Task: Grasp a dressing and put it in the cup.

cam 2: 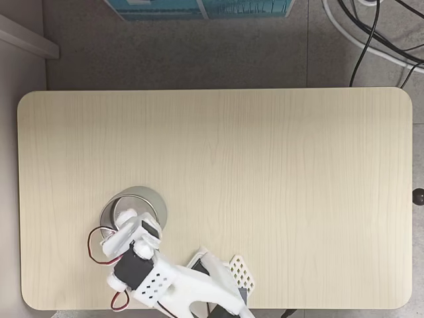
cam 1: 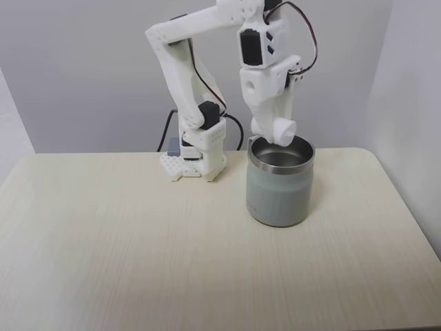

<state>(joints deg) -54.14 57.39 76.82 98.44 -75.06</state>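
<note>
The cup [cam 1: 279, 193] is a squat pale grey-green mug with a shiny steel rim, standing on the wooden table right of centre in a fixed view. From above, in another fixed view, the cup's rim [cam 2: 158, 204] shows near the lower left, partly covered by the arm. My white gripper [cam 1: 275, 135] hangs just over the cup's far rim, shut on the dressing [cam 1: 284, 128], a small white roll that sits level with the rim. From above, the gripper [cam 2: 123, 226] and the dressing [cam 2: 126, 217] lie over the cup's mouth.
The arm's base [cam 1: 196, 157] stands behind and left of the cup, with black cables trailing off the back. A wall rises close behind. A blue box [cam 2: 199, 8] and cables [cam 2: 371, 33] lie on the floor beyond the table's far edge.
</note>
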